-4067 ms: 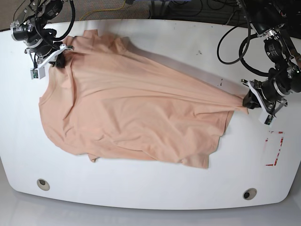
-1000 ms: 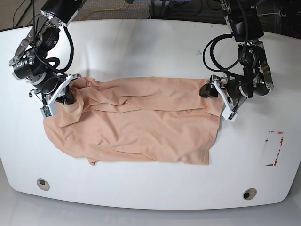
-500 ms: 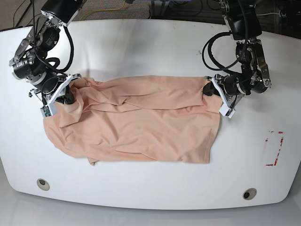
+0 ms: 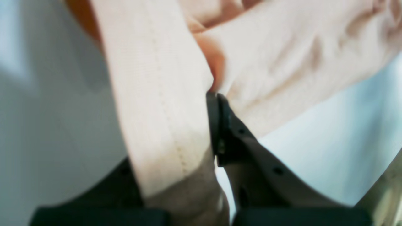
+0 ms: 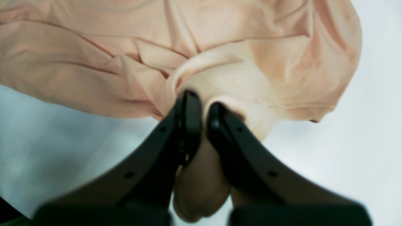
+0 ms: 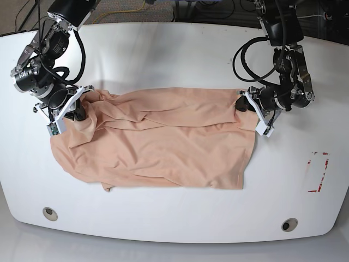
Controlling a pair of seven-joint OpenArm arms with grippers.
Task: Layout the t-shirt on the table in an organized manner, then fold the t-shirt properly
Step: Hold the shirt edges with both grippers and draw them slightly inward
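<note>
Peach cotton, the t-shirt lies crumpled lengthwise across the middle of the white table, folded over on itself. Both arms reach down from the far edge, elbows bent: the left gripper pinches one upper corner of the cloth, the right gripper is clamped on the other.

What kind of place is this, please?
Probably a robotics lab or test bench: a large white table with a red-marked rectangle, loose cables on the floor behind it, and two robot arms holding a t-shirt.
</note>
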